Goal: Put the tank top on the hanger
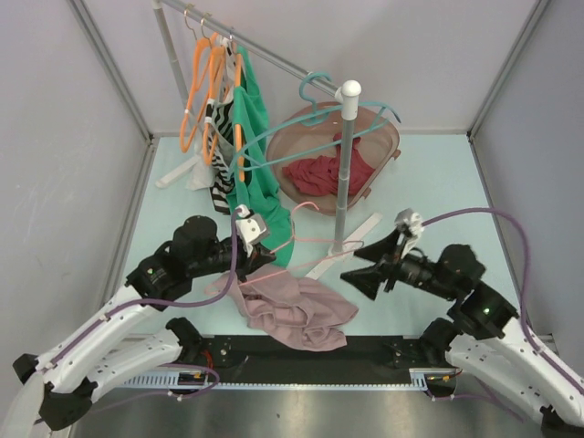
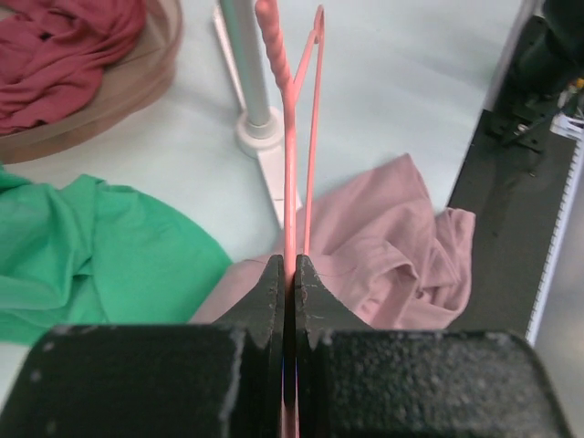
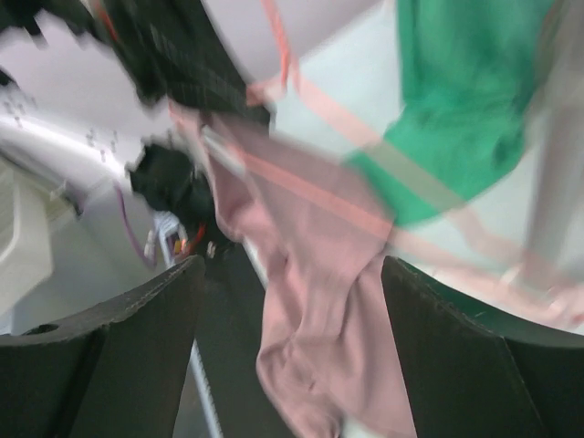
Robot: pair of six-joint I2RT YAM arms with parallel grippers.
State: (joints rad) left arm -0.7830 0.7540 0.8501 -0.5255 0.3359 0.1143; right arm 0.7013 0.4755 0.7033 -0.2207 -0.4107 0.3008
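Observation:
The mauve-pink tank top (image 1: 292,308) lies crumpled on the table's near middle; it also shows in the left wrist view (image 2: 392,246) and, blurred, in the right wrist view (image 3: 319,301). My left gripper (image 1: 262,256) is shut on the thin light-pink hanger (image 1: 306,239) and holds it above the top's left edge; the hanger runs straight out from the jaws in the left wrist view (image 2: 292,182). My right gripper (image 1: 358,267) is open and empty, just right of the tank top, pointing left toward it.
A clothes rack pole (image 1: 344,173) on a white base stands mid-table. A green garment (image 1: 260,173), orange hangers (image 1: 205,91) and a teal hanger (image 1: 319,114) hang from the rail. A brown basket (image 1: 383,137) holds a dark red garment (image 1: 324,173).

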